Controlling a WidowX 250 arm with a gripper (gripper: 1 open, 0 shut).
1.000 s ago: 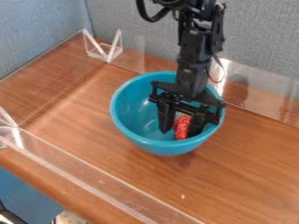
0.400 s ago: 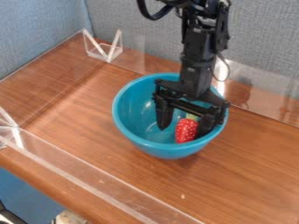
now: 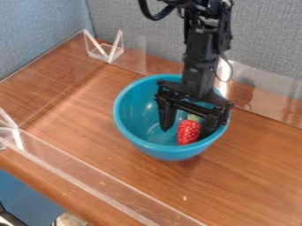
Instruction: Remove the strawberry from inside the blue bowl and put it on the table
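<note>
The blue bowl [image 3: 139,113] stands near the middle of the wooden table [image 3: 83,97]. Inside it, toward its right side, lies the red strawberry [image 3: 189,132]. My black gripper [image 3: 189,122] points straight down into the bowl, its fingers spread wide on either side of the strawberry. The jaws stand open around the fruit and are not closed on it. The arm rises behind the bowl toward the top of the view.
Low clear acrylic walls [image 3: 106,46] edge the table at the back left, along the front and at the right. Bare wood lies left of and in front of the bowl. A grey partition stands behind.
The jaws have widened from nearly closed around the strawberry to fully spread. The strawberry now shows more between the fingers. The arm has shifted slightly to the right.
</note>
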